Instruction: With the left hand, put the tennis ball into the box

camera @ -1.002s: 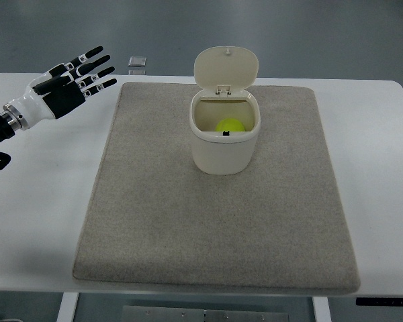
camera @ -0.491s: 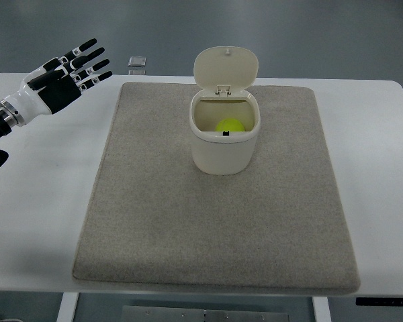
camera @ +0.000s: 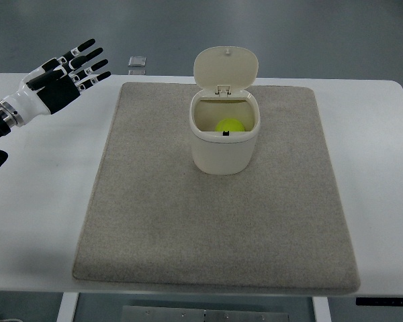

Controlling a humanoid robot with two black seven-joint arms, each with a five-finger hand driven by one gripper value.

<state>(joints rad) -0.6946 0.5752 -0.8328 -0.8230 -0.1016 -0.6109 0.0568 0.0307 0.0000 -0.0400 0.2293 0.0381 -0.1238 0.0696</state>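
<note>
White surface (camera: 40, 201), mostly covered by a beige mat (camera: 215, 235). Cream box (camera: 224, 137) stands upright on the mat's far middle, lid (camera: 226, 67) flipped up at the back, mouth open and clear. Ball (camera: 230, 126), yellow-green, sits inside the box near the bottom. Left robot hand (camera: 60, 77) hangs over the surface's far left corner, off the mat and well apart from the box, fingers (camera: 87, 64) spread, holding nothing. Small grey square object (camera: 137, 62) lies beyond the surface's far edge, near the fingertips; can't tell what it is.
</note>
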